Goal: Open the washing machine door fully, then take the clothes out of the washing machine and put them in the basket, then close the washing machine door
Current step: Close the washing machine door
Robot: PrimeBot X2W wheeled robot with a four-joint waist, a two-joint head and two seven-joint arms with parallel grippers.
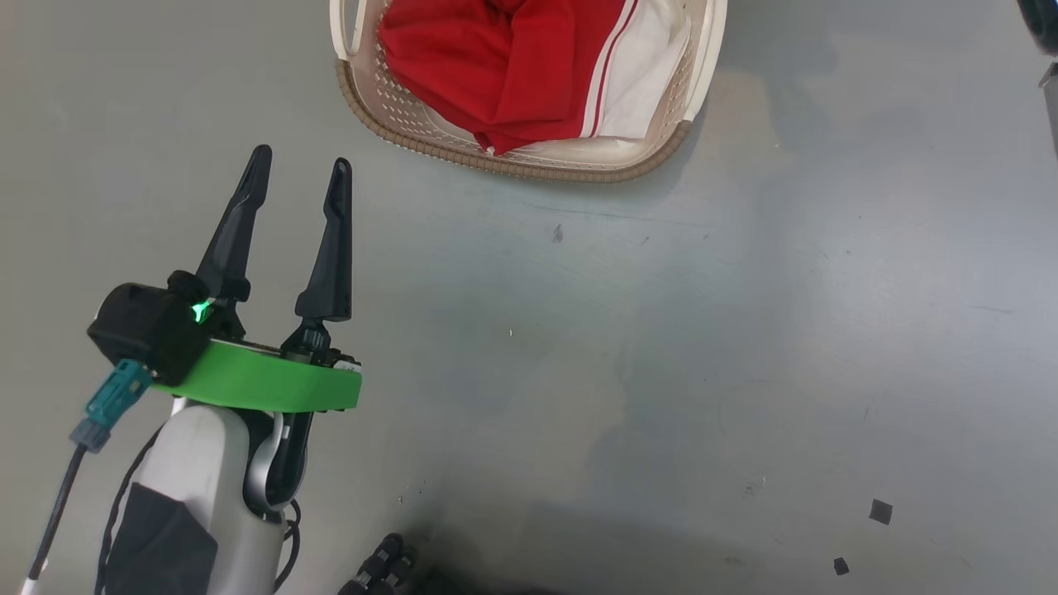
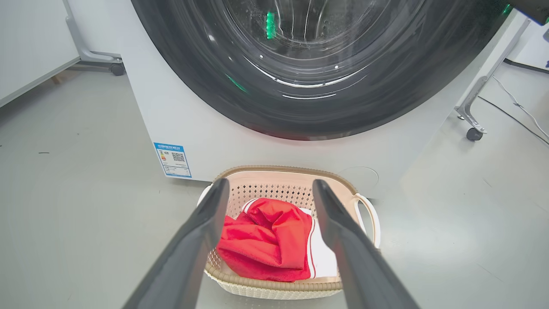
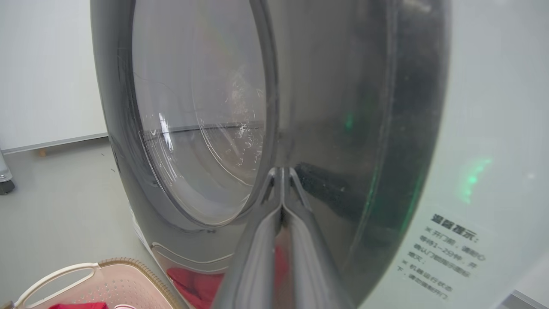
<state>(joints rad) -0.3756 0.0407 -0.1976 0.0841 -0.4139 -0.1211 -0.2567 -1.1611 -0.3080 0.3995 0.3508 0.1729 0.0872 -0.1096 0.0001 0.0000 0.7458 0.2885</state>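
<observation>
Head view: you are looking down at a grey floor (image 1: 661, 372). Your left tool (image 1: 301, 161) hangs at the lower left, its two dark fingers spread apart and holding nothing. At the top edge sits the basket (image 1: 512, 168), with the clothes (image 1: 496, 74), red with white stripes, piled inside it. A few small dark scraps (image 1: 880, 511) lie on the floor at the lower right, well apart from everything else. Left wrist view: between the spread fingers you see the basket standing on the floor just in front of the washing machine (image 2: 171, 116), near its blue sticker (image 2: 173, 159). Above it curves the washing machine door (image 2: 206, 86), its black rim lying against the white front, so it looks closed or very nearly so. Wheeled frame legs (image 2: 472, 128) stand off to the sides. Right wrist view: your right tool (image 3: 282, 171) has its fingers pressed together, empty, with the tips at the door's black rim; whether they touch it cannot be told. Judging from this, the clothes are out and in the basket, and at most a last push to latch the door remains. Nothing appears to block that; the basket sits low, beneath the door.
</observation>
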